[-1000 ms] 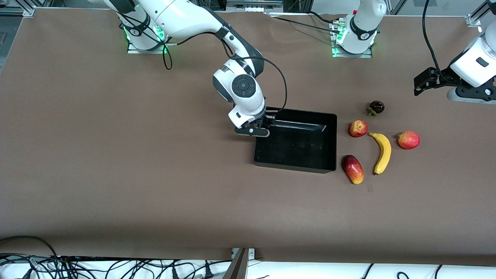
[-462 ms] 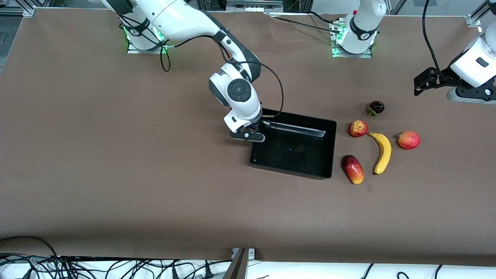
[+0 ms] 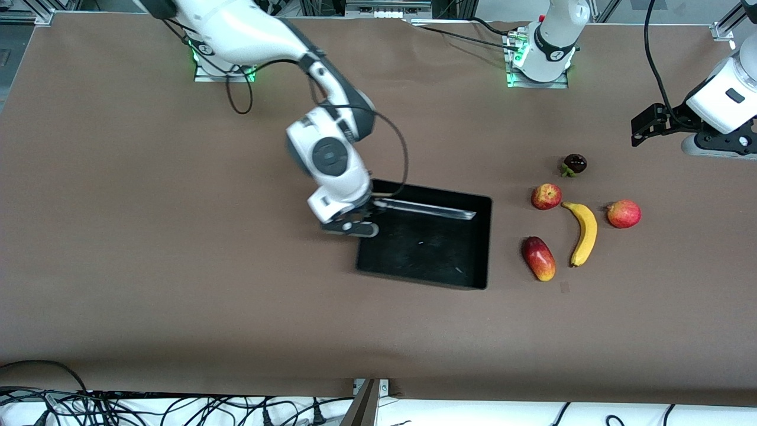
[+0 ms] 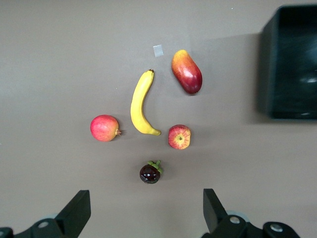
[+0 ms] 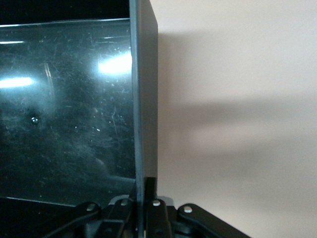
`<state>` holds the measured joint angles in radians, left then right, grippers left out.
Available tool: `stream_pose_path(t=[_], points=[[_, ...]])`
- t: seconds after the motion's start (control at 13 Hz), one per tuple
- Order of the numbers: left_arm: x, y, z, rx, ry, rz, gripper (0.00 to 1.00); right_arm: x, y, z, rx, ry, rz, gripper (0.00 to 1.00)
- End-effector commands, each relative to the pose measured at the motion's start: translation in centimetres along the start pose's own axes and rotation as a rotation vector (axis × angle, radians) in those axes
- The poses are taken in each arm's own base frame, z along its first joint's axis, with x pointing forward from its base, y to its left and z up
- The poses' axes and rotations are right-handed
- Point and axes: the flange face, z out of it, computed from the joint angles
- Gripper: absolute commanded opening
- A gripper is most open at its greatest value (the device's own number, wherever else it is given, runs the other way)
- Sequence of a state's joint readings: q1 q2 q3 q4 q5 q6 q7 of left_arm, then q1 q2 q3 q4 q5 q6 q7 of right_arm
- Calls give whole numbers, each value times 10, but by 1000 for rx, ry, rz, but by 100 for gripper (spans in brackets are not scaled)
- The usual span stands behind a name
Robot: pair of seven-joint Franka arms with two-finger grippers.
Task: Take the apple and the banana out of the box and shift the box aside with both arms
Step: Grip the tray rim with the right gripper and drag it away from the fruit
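Observation:
The black box (image 3: 482,242) lies mid-table. My right gripper (image 3: 362,220) is shut on the box wall (image 5: 144,99) at the corner toward the right arm's end; in the right wrist view the gripper (image 5: 143,191) has one finger on each side of the wall. The yellow banana (image 3: 584,232) and the small red apple (image 3: 546,196) lie on the table toward the left arm's end, apart from the box. My left gripper (image 3: 718,148) waits open and empty in the air at that end. In the left wrist view the gripper (image 4: 146,218) looks down on the banana (image 4: 140,104) and apple (image 4: 179,137).
A red-yellow oblong fruit (image 3: 539,258), a round red fruit (image 3: 624,213) and a dark purple fruit with green leaves (image 3: 574,164) lie around the banana. The arm bases stand along the table edge farthest from the front camera. Cables hang at the edge nearest it.
My right gripper has pulled the box toward the right arm's end and nearer to the front camera, widening the gap to the fruits. The left arm and the fruits have not moved.

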<state>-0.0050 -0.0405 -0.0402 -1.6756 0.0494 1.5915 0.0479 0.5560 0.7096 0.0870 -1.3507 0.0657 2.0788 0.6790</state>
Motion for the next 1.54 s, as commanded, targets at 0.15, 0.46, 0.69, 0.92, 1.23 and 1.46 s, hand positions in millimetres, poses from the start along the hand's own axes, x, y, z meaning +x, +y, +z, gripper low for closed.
stream_pose_path(t=[0.15,0.46,0.69,0.92,1.23,1.46], points=[[0,2,0,-17,-2,-8,100,35,122,-85,-56,-105,-113,0],[1,2,-1,-14,3,-8,100,47,250,-90,-88,-107,-176,0],[1,2,-1,-14,3,-8,100,49,342,-71,-16,-99,-224,0],[1,2,-1,-14,4,-8,100,42,420,-48,18,-62,-256,0],[7,0,-2,-10,7,-9,100,35,491,-36,53,-70,-163,0],[7,0,-1,-10,6,-9,100,26,519,-23,51,-64,-108,0]])
